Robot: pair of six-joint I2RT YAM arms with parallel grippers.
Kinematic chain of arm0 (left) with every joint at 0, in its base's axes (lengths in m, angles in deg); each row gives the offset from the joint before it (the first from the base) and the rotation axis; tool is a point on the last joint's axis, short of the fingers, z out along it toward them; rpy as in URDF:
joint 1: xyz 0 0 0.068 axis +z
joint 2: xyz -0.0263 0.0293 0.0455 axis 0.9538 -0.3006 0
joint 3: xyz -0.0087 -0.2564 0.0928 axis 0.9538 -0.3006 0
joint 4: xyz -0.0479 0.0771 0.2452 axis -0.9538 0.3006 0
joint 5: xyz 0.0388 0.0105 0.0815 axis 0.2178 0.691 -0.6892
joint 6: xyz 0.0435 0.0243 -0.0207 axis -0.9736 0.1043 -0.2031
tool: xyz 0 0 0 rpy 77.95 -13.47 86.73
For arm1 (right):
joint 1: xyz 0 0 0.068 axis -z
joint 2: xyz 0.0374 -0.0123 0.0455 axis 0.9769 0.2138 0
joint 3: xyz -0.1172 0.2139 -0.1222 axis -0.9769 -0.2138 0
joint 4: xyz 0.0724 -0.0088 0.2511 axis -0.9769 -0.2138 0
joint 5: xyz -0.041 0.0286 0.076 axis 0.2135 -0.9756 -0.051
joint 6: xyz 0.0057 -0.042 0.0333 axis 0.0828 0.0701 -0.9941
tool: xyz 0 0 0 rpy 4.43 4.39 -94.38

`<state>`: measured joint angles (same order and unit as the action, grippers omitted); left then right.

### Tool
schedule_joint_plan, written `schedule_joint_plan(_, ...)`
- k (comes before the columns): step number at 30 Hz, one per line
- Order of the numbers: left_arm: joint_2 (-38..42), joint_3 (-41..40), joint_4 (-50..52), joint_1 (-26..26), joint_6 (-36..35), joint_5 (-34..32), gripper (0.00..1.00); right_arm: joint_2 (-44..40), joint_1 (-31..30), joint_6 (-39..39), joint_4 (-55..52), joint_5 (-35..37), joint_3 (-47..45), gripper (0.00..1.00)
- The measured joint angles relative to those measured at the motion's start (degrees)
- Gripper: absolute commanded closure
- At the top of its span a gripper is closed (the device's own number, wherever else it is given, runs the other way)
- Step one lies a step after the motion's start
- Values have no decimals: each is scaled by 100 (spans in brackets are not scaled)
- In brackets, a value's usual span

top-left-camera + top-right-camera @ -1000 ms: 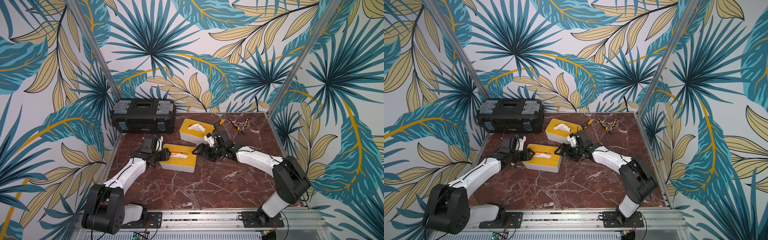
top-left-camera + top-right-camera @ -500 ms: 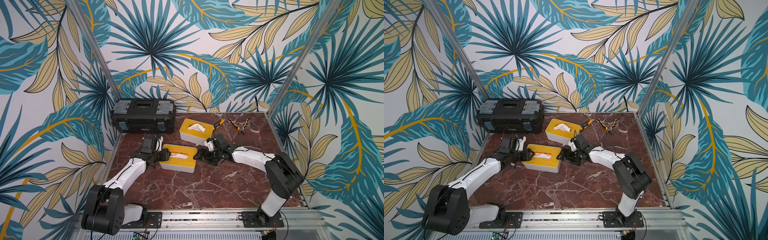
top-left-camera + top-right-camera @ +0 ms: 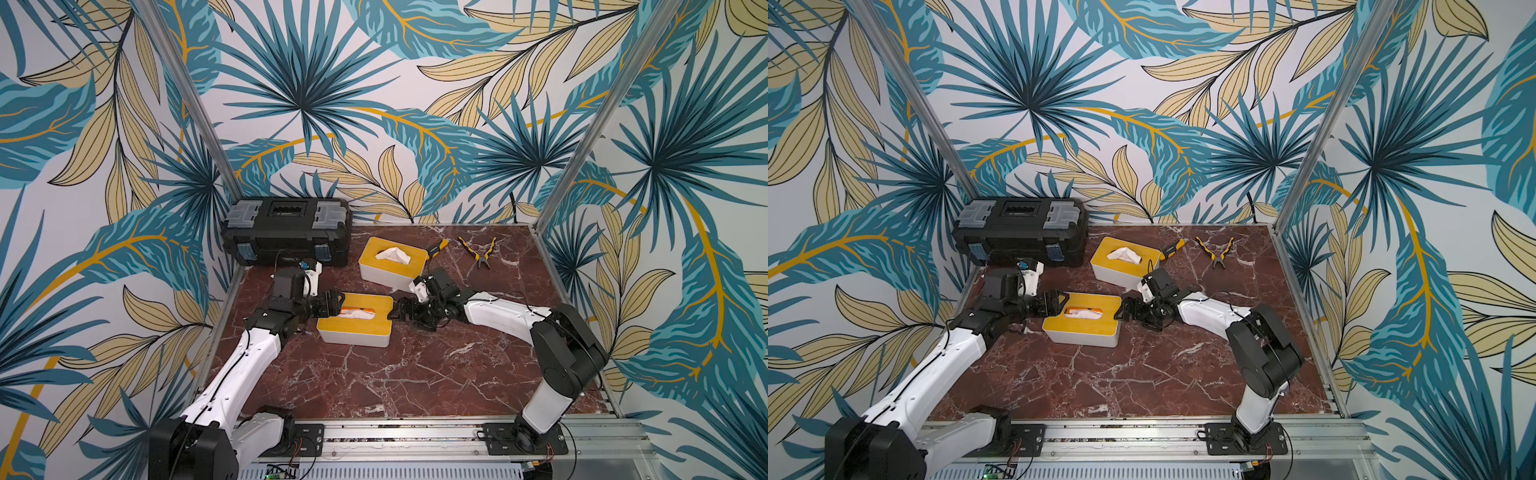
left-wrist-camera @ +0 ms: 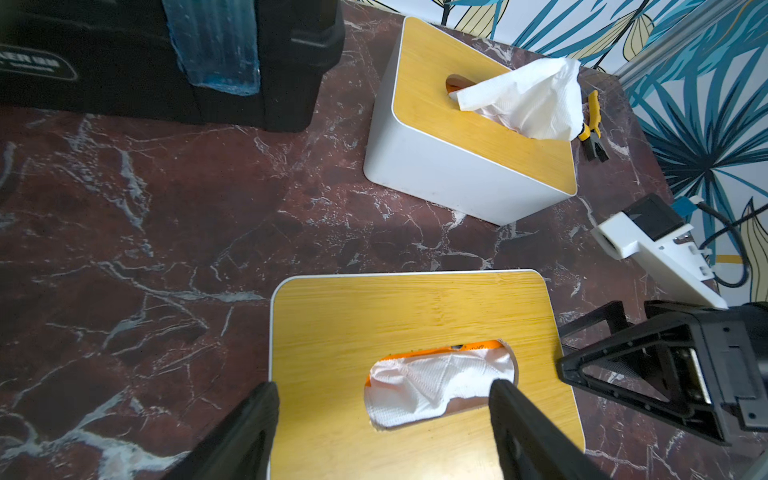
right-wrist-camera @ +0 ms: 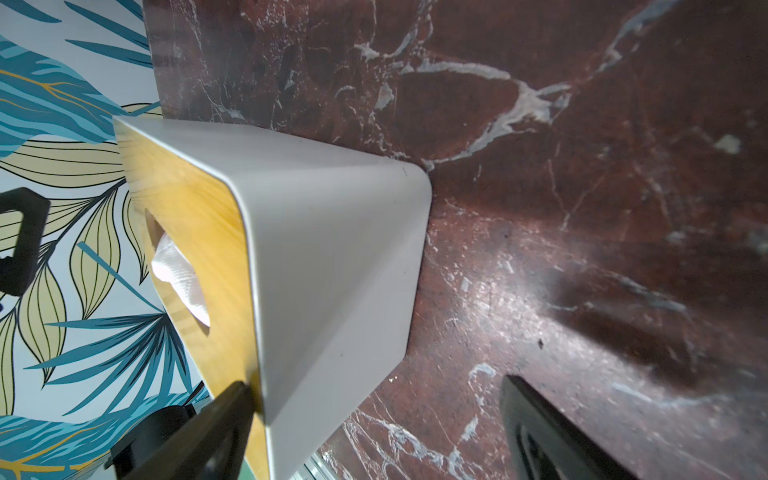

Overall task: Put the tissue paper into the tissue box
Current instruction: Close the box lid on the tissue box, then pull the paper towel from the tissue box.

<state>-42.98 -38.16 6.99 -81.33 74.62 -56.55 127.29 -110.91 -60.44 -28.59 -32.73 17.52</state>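
In both top views, your left fingers hid one end of the tissue box. Your right fingers had come nearer it than a second before. The left wrist view showed the left fingers released and the tissue sunk into the box. The right wrist view showed the right fingers spread, grasping nothing.

The tissue paper is white, the tissue box white with yellow wood-grain top, the table dark-red, white-veined.
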Motion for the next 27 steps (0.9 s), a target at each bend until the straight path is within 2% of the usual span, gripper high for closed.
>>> schedule_joint_plan(4,-76,0,9,-190,26,15,27,-7,0,-4,22,2,-4,5)
schedule_joint_plan(11,-236,-2,22,-962,-22,-332,45,-50,-2,-66,57,22,-61,5)
schedule_joint_plan(27,-920,-28,-214,-1399,35,-848,60,-247,-7,-181,494,20,-455,5)
